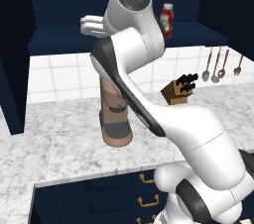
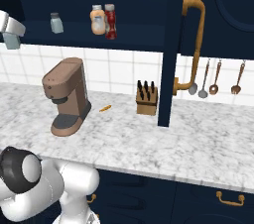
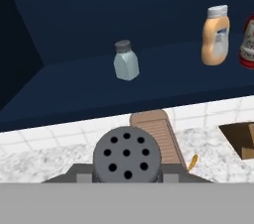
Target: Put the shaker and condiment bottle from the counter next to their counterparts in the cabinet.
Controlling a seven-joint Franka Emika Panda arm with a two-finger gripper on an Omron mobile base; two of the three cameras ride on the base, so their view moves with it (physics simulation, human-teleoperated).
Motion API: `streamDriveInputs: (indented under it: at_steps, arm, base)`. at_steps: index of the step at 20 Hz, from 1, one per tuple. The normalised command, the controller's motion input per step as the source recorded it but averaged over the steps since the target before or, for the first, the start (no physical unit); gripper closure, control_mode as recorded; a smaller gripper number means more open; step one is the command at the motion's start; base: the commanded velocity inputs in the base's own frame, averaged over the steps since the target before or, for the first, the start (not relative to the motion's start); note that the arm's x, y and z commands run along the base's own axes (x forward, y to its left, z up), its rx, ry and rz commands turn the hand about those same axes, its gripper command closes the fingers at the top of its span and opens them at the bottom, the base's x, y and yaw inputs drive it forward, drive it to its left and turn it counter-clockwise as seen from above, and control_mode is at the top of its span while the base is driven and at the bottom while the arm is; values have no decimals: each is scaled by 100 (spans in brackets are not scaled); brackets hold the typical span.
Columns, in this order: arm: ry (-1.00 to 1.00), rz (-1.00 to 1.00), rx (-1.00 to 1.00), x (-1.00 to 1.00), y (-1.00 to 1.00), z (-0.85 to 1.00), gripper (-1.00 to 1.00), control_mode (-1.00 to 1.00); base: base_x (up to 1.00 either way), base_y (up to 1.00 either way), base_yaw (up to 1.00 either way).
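Hanging above the coffee machine (image 2: 67,96), the cabinet (image 3: 124,34) shelf carries the twin shaker (image 3: 125,60), upright, with the red condiment bottle (image 2: 110,21) standing beside the orange bottle (image 2: 97,19) farther along. Below the shelf, the gripper (image 3: 127,176) clamps the shaker (image 3: 127,154), cap facing the camera.

Arm raised high, end effector (image 3: 127,176) closed around a shaker (image 3: 127,154)

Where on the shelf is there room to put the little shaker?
Bare shelf lies between the twin shaker and the orange-tan bottle, and left of the twin. It's crowded at the right, where the red bottle stands close beside the orange-tan one.
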Motion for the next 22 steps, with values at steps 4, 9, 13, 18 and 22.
streamDriveInputs:
  at_steps: [4,9,13,18,22]
  arm:
    - [0,-3,0,0,-12,32,100,-100]
    - [0,-1,0,0,-8,2,100,-100]
    - [0,0,0,18,-18,0,100,-100]
    - [0,0,0,22,-18,0,100,-100]
    - [0,0,0,27,0,0,100,-100]
  base:
    - [0,0,0]
    - [0,0,0]
    - [0,0,0]
    - [0,0,0]
    - [0,0,0]
